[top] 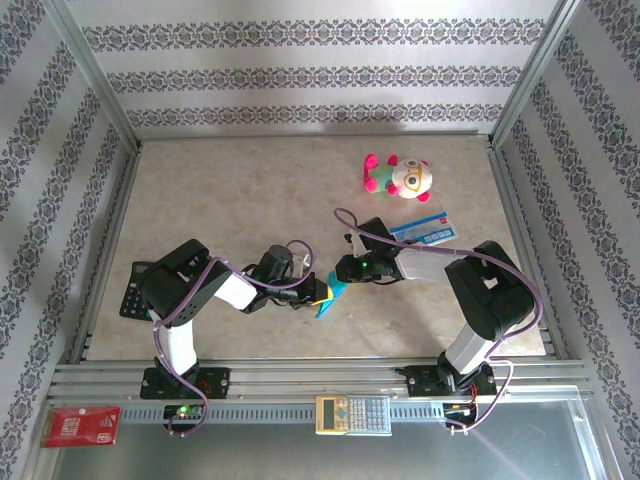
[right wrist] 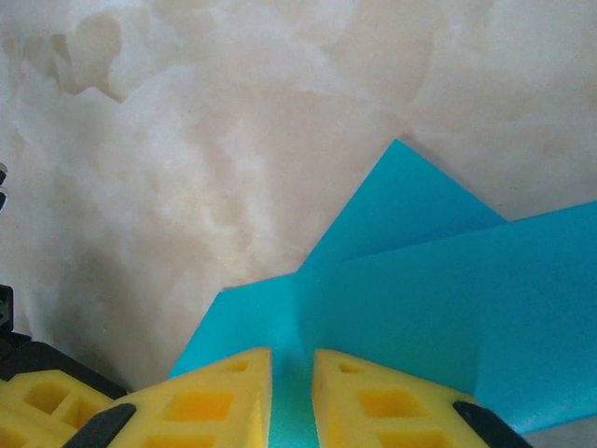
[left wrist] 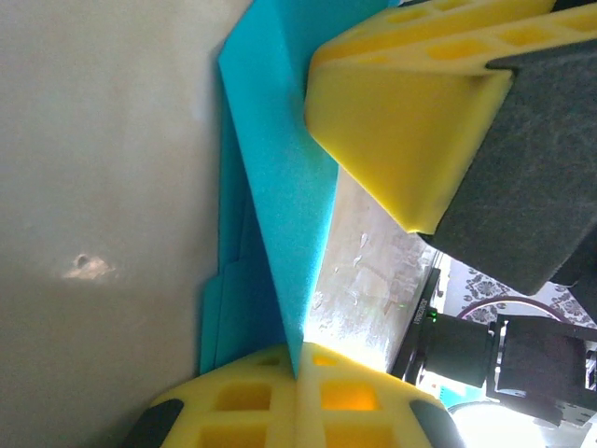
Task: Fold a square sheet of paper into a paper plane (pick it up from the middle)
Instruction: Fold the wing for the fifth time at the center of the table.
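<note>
Yellow left fingers sit nearly together, pinching the folded teal paper plane; the right fingers stand apart, the paper's edge between them; it lies mid-surface, between both grippers.

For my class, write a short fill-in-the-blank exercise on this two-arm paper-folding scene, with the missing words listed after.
1. The folded paper between the two grippers is coloured ____.
2. The plush toy lies toward the table's ____ edge, beyond the printed card.
3. The fingers of the right gripper are coloured ____.
4. Near the left arm's elbow lies a black ____.

Missing words: teal-blue; far; yellow; calculator
</note>
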{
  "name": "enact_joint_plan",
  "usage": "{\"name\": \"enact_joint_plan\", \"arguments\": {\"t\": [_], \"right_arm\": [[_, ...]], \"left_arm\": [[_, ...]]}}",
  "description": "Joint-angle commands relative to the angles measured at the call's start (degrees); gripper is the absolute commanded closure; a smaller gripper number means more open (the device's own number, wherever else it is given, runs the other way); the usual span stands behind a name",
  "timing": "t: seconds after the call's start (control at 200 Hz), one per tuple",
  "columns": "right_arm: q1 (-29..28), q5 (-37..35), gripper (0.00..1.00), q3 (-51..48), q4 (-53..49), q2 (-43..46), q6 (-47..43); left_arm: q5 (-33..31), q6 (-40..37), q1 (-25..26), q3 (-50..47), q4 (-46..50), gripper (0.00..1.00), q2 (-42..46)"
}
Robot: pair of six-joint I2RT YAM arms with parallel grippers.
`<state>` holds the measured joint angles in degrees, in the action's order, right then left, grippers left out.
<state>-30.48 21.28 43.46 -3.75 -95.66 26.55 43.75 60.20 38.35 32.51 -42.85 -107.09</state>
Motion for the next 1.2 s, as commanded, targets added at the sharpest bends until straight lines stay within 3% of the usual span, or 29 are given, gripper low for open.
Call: {"name": "enact_joint_plan", "arguments": {"t": [0.0, 0.435, 0.615, 0.664, 0.719, 0.859, 1.194], "right_arm": [[0.86, -2.97, 0.77, -2.17, -1.79, -1.37, -1.41], [0.86, -2.90, 0.79, -3.22, -1.57, -2.08, -1.87], [0.86, -2.82, 0.79, -3.25, -1.68, -1.97, -1.85], [0.86, -2.88, 0.79, -3.29, -1.70, -1.82, -1.85], [0.86, -2.91, 0.79, -3.34, -1.61, -1.85, -1.80], [0.86, -2.84, 0.79, -3.48, -1.22, -1.99, -1.69], [0.77, -2.64, 0.79, -3.78, -0.73, -2.08, -1.33]], "left_arm": [[-4.64, -3.10, 0.24, -0.36, 11.69, 0.98, -1.53], [-6.96, -7.92, 0.22, 1.90, 25.60, 0.74, 10.21], [-8.12, -10.03, 0.37, 2.21, 33.07, 0.71, 19.79], [-8.78, -10.83, 0.78, 2.70, 34.66, 0.72, 22.25], [-8.64, -11.56, 1.66, 3.81, 36.08, 0.82, 23.23], [-5.16, -10.87, 3.98, 8.22, 34.81, 0.97, 18.90], [-7.45, -12.59, 4.45, 13.63, 35.98, 1.00, 8.24]]}}
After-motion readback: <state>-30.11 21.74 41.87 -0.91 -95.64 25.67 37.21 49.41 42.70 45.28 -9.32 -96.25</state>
